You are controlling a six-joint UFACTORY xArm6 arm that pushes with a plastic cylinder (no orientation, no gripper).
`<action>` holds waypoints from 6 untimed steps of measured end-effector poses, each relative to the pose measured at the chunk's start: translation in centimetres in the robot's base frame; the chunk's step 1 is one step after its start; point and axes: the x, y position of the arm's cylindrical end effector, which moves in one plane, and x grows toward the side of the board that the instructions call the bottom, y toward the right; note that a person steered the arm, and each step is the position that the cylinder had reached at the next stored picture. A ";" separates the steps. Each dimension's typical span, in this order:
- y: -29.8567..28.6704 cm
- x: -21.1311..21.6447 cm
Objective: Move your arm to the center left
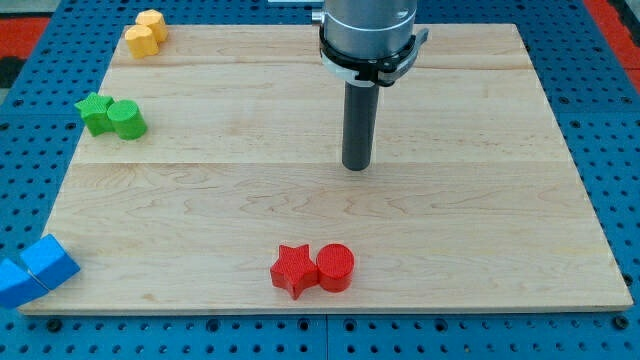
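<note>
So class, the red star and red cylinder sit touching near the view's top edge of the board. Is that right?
Not quite. The camera view shows the red star and red cylinder touching near the view's bottom edge of the board, not the top.

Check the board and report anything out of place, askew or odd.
Two things stand out: the two blue blocks at the view's bottom left sit on the board's corner, the outer one overhanging the edge. The green star also juts past the board's left edge, while the red pair lies fully on the board. My tip stands apart from all blocks.
</note>
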 end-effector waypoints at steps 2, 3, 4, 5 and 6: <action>1.3 0.1; -1.0 0.0; -2.2 -1.9; -3.4 -3.3; -6.7 -2.8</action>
